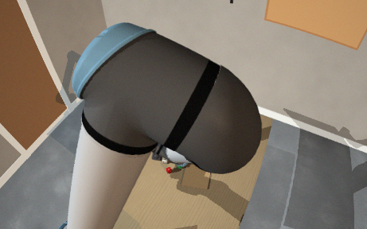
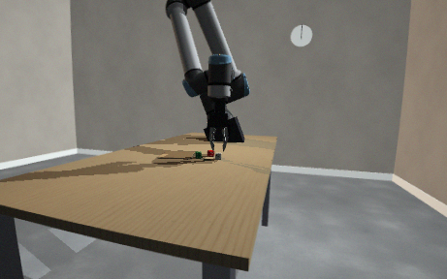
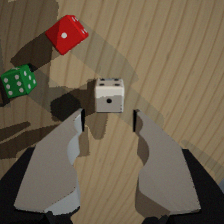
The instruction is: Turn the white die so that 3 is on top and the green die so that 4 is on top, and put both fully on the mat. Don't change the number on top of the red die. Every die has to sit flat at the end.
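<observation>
The white die [image 3: 109, 95] lies flat on the wooden table just ahead of my fingertips, and its large face toward the wrist camera shows one pip. My gripper [image 3: 108, 111] is open, hovers above the die and holds nothing. The red die [image 3: 66, 34] lies beyond it to the left, showing one pip. The green die [image 3: 18, 81] lies at the left edge, showing six pips. In the exterior view the gripper [image 2: 218, 145] hangs over the white die [image 2: 218, 156], beside the red die [image 2: 210, 153] and the green die [image 2: 198, 155]. The mat [image 1: 196, 177] is a darker tan square near the dice.
The arm's elbow [image 1: 158, 95] fills most of the top view, so only small parts of the dice show below it. The dice lie near the far right part of the long table [image 2: 135, 194]. The table's right edge is close to the white die.
</observation>
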